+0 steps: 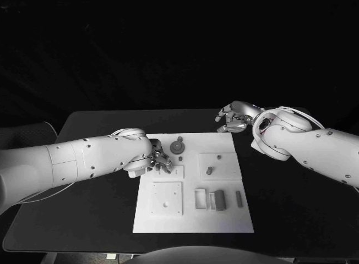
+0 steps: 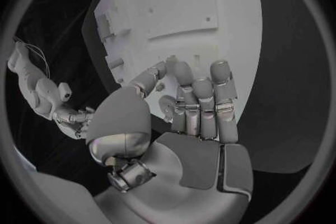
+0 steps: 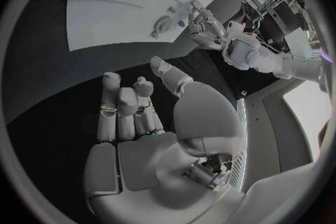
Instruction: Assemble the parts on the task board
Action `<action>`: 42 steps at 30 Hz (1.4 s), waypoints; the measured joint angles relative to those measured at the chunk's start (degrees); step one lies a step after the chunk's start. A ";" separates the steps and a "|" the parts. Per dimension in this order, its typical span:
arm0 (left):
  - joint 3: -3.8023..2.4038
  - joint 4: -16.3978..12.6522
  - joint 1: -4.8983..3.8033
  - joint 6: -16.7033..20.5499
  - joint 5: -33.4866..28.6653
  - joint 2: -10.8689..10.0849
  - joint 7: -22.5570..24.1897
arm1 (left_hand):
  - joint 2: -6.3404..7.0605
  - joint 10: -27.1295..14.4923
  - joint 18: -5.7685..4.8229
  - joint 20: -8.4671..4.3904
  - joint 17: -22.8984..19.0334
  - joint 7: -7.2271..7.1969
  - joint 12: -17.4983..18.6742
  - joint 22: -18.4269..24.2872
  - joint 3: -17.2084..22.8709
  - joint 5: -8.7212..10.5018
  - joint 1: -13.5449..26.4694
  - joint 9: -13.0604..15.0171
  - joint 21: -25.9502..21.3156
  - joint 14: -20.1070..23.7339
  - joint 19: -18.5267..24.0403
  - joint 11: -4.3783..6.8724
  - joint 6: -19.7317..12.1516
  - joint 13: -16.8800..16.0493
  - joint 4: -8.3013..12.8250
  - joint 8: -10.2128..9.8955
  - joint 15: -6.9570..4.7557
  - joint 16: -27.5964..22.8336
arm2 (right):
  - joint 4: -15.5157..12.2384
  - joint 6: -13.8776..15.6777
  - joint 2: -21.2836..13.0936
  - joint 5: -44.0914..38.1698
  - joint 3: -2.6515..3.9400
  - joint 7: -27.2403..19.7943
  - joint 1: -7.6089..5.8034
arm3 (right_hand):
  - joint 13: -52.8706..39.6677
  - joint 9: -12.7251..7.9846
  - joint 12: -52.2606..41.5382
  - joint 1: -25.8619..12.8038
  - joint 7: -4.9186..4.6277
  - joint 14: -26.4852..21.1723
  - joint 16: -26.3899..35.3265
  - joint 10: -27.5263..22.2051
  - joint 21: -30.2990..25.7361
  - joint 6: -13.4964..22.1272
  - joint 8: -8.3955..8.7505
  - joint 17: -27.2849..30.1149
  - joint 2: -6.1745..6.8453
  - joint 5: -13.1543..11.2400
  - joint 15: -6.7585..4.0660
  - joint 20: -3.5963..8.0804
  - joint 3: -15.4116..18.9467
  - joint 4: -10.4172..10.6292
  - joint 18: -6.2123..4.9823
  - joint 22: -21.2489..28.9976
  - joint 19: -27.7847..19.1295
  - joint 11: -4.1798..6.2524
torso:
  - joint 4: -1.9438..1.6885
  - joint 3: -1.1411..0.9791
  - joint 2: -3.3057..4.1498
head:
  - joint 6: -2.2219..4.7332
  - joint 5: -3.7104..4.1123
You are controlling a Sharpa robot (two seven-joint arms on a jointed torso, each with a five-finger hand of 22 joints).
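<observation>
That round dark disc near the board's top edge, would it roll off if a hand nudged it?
Probably not: the disc seems to lie flat on the board, so a nudge would likely slide it. It looks small and thin, so probably light and awkward to pinch. The left hand hovers beside it.

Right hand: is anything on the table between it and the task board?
Nothing visible. The right hand hovers over bare black table just past the far right corner of the task board, holding nothing. The left hand works at the board's left edge, well clear of that path.
</observation>
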State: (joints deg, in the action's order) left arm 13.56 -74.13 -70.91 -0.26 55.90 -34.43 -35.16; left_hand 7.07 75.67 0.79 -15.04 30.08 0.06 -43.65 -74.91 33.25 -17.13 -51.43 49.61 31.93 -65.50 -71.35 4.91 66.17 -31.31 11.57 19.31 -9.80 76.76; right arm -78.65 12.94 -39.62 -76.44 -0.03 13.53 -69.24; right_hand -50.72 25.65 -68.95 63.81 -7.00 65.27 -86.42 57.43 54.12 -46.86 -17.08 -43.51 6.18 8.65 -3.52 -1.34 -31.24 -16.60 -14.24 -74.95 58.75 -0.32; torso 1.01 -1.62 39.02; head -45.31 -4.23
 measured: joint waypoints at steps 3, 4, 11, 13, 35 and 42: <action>-0.01 -0.01 0.00 -0.03 0.09 0.00 0.00 | 0.00 0.00 0.00 0.00 0.00 0.00 0.00 0.00 0.00 0.01 0.00 0.01 0.00 0.01 0.00 0.00 0.00 0.00 0.00 -0.01 0.01 0.00 | 0.00 0.00 -0.02 0.00 0.00 0.00 0.00 | 0.00 0.00 0.00 0.00 0.00 0.00 0.00 0.00 0.00 0.00 0.00 0.04 0.00 0.00 0.00 0.00 0.00 0.00 0.01 0.00 0.00 0.00 | 0.01 0.01 0.00 | 0.03 -0.02; -0.01 -0.03 0.00 -0.09 0.17 0.00 0.00 | 0.00 0.00 0.00 0.01 0.00 0.00 0.00 0.00 0.00 0.01 0.00 0.02 0.00 0.01 0.00 0.00 0.00 0.00 0.00 -0.01 0.01 0.00 | 0.00 0.00 -0.02 0.00 0.00 0.00 0.00 | 0.00 0.00 0.00 0.00 0.00 0.00 0.00 0.00 0.00 0.00 0.00 0.05 0.00 0.00 0.00 0.00 0.00 0.00 0.01 0.00 0.00 0.00 | 0.01 0.01 0.01 | 0.03 -0.02; -0.02 -0.32 0.01 -0.45 1.03 -0.04 0.00 | 0.00 0.00 0.00 0.02 0.00 0.00 0.00 0.00 -0.08 0.11 0.00 0.04 0.00 0.09 0.00 0.00 0.00 0.00 0.08 -0.06 0.08 0.00 | -0.14 -0.01 -0.02 -0.01 0.00 0.00 0.00 | 0.00 0.01 0.00 0.00 -0.07 -0.16 0.00 0.00 0.00 0.07 0.00 0.05 0.00 0.00 0.16 0.00 0.00 0.00 0.03 0.00 0.00 0.00 | 0.01 0.05 0.02 | -0.16 0.23; -0.03 -0.37 0.02 -0.51 1.23 -0.04 0.00 | 0.00 0.00 0.00 0.02 0.00 0.00 0.00 0.00 -0.08 0.12 0.00 0.05 0.00 0.09 0.00 0.00 0.00 0.00 0.08 -0.06 0.08 -0.01 | -0.15 -0.01 -0.04 -0.01 0.00 0.00 0.01 | 0.00 0.00 0.00 0.00 -0.07 -0.16 0.00 0.00 0.00 0.08 0.00 0.05 0.00 0.00 0.16 0.00 0.00 0.00 0.04 0.00 0.00 0.00 | 0.01 0.05 0.02 | -0.18 0.26; -0.06 -0.30 0.03 -0.74 1.67 -0.06 0.15 | 0.00 0.09 0.00 0.21 0.01 0.00 0.00 -0.04 -0.16 -0.01 0.00 0.01 0.00 0.11 -0.01 -0.09 0.00 0.00 0.16 -0.01 0.10 -0.04 | -0.43 -0.03 -0.14 -0.07 0.00 -0.01 0.01 | -0.01 0.01 0.00 0.00 -0.08 -0.16 0.00 -0.01 0.00 0.08 0.22 0.04 0.00 0.00 0.16 0.00 0.00 0.00 0.08 0.00 0.00 -0.01 | 0.00 0.05 0.02 | -0.24 0.45; -0.07 -0.20 0.03 -0.83 1.56 -0.05 0.20 | 0.00 0.09 0.00 0.22 0.01 0.00 0.00 -0.03 -0.16 0.00 0.00 0.02 0.00 0.12 -0.01 -0.09 0.00 -0.01 0.17 -0.05 0.11 -0.04 | -0.43 -0.05 -0.18 -0.15 0.00 0.05 0.01 | -0.01 0.01 0.00 0.00 -0.09 -0.16 0.00 -0.01 0.00 0.09 0.22 0.04 0.00 0.00 0.16 0.00 0.00 0.00 0.09 0.00 0.00 -0.01 | 0.00 0.05 0.02 | -0.24 0.42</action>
State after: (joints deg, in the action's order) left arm 13.49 -74.33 -70.88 -1.09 57.46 -34.48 -34.96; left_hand 7.08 75.75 0.79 -14.82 30.09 0.06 -43.65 -74.94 33.09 -17.13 -51.43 49.63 31.93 -65.38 -71.36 4.82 66.17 -31.32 11.73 19.26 -9.69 76.72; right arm -79.08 12.90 -39.80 -76.59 -0.03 13.58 -69.23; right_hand -50.73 25.67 -68.95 63.81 -7.08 65.11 -86.42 57.42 54.12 -46.77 -16.86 -43.48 6.18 8.65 -3.36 -1.34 -31.24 -16.60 -14.15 -74.95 58.75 -0.33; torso 1.01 -1.57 39.04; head -45.55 -3.81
